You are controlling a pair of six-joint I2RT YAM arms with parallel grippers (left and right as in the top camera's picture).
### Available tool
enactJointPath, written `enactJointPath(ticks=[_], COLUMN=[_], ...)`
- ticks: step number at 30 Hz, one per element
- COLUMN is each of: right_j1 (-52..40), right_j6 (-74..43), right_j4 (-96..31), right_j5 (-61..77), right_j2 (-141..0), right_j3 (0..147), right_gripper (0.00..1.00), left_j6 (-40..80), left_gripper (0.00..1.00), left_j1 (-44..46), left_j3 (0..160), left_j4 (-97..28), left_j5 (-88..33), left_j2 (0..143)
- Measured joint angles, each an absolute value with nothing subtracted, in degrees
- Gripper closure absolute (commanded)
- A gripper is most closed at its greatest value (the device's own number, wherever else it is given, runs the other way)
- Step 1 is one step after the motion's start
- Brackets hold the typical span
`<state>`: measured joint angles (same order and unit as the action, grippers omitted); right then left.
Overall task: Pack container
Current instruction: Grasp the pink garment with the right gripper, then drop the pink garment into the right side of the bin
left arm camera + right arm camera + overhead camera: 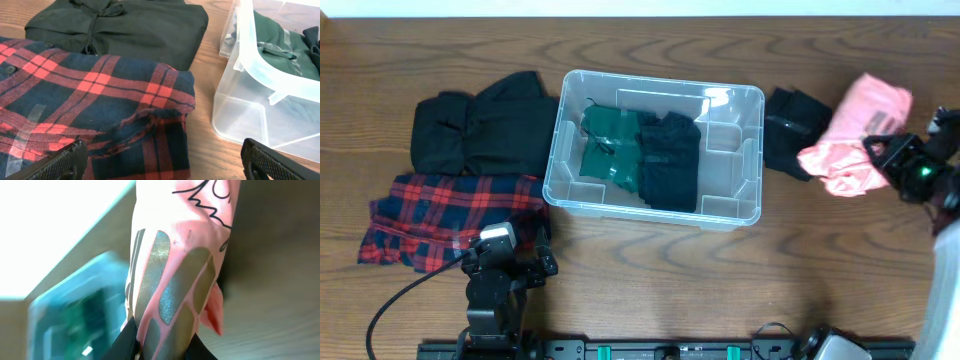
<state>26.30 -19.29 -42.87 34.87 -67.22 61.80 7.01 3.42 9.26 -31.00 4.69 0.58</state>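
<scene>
The clear plastic container stands mid-table holding a folded green garment and a dark one; its corner shows in the left wrist view. My right gripper is shut on a pink garment with a silver print, holding it to the right of the container. My left gripper is open and empty, low at the near edge of a red plaid shirt, also in the overhead view.
A black folded garment lies left of the container, behind the plaid shirt. Another black garment lies right of the container, next to the pink one. A cable trails from the left arm at the front.
</scene>
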Motion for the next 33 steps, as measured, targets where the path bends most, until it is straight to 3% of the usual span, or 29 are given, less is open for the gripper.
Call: enactJointPath(ticks=[5,9,16,21,25,29,33], right_j1=[14.35,4.32,-10.37,-14.39,-14.59,-14.55,-14.28], right_j6=[-22.35,-28.14,-42.33,-47.33,-48.82,-47.07,-41.91], right_j4=[-45.43,-40.07,-26.17,-23.33,-22.65,-21.71,-22.04], right_j5=[36.67,35.62,30.09,26.44,24.16,20.8,19.62], right_j2=[-59.11,-59.77,-68.79,-78.87,-85.89,-90.06,-90.37], right_j3=[61.87,61.65,59.59,58.74,58.61,58.35,58.37], right_gripper=[0.91,0.89,0.89,0.88,0.8,0.49,0.46], left_j6=[7.01,7.01,7.01,7.01,7.01,7.01,7.01], left_gripper=[0.02,0.02,0.02,0.02,0.02,0.02,0.02], left_j1=[3.42,3.42,3.42,3.42,3.42,3.42,3.42], left_j3=[9.26,9.26,9.26,9.26,9.26,9.26,9.26], left_j4=[-31.03,-31.03,-31.03,-31.03,-31.03,-31.03,-31.03], left_j5=[4.69,4.67,4.67,4.69,4.69,4.69,4.67], left_j2=[0.58,0.58,0.58,0.58,0.58,0.58,0.58])
